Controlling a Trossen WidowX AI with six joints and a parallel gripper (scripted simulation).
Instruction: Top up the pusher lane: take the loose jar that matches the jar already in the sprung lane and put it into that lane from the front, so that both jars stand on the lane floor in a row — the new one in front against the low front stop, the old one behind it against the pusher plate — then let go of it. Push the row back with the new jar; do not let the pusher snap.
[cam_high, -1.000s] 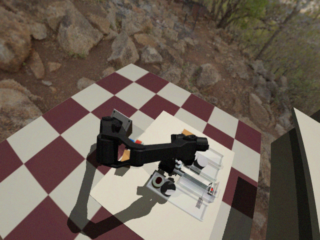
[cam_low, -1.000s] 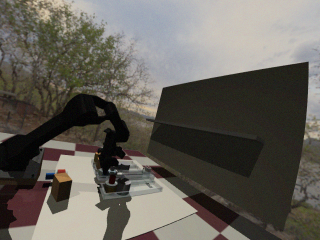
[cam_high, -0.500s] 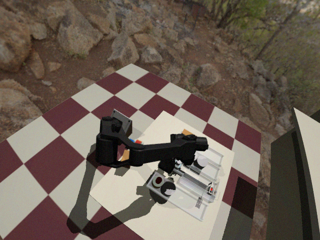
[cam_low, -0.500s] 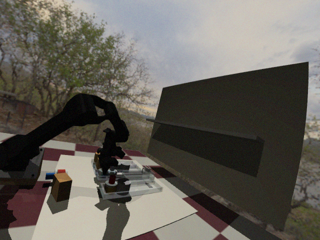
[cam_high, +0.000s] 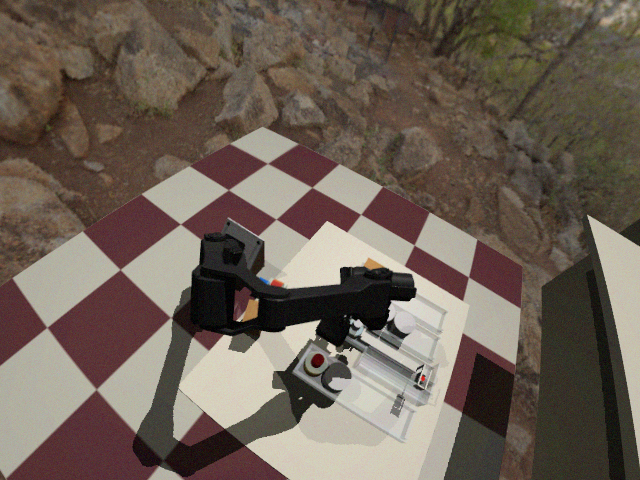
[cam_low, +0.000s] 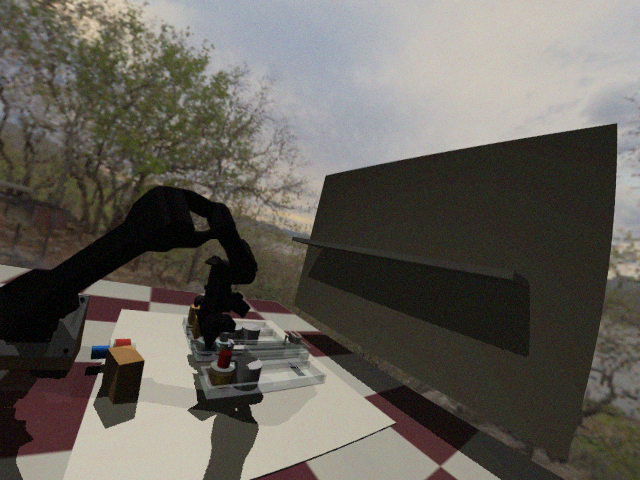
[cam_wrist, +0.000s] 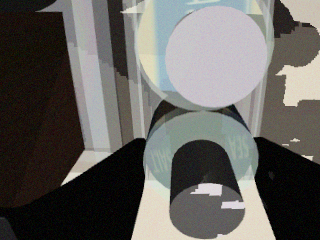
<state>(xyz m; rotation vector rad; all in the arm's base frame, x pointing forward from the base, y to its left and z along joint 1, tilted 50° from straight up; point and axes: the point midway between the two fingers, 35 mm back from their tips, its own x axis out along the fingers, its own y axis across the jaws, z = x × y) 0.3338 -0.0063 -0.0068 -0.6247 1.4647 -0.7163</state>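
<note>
My gripper (cam_wrist: 198, 147) (cam_low: 209, 345) is shut on a jar (cam_wrist: 200, 125) with a greenish see-through body, "SEA SALT" lettering and a dark-looking knob cap. The fingers stand on both sides of it. Directly beyond it in the wrist view, a jar with a pale round cap (cam_wrist: 216, 56) and a blue label stands between the clear lane walls (cam_wrist: 260, 100). The two overlap in this view; I cannot tell whether they touch. The sprung lane (cam_high: 392, 374) runs away from the arm. The arm hides much of its front in the top view. The pusher plate and the held jar's base are not clearly visible.
In the near side lane stand a red-capped jar (cam_high: 316, 360) (cam_low: 224, 358) and a grey cylinder (cam_high: 337, 376) (cam_low: 248, 374). Another cylinder (cam_high: 403, 324) (cam_low: 251, 331) stands in a far lane. A brown block (cam_wrist: 30, 100) is left of the gripper; an orange block (cam_high: 250, 310) (cam_low: 125, 374) stands nearer the base.
</note>
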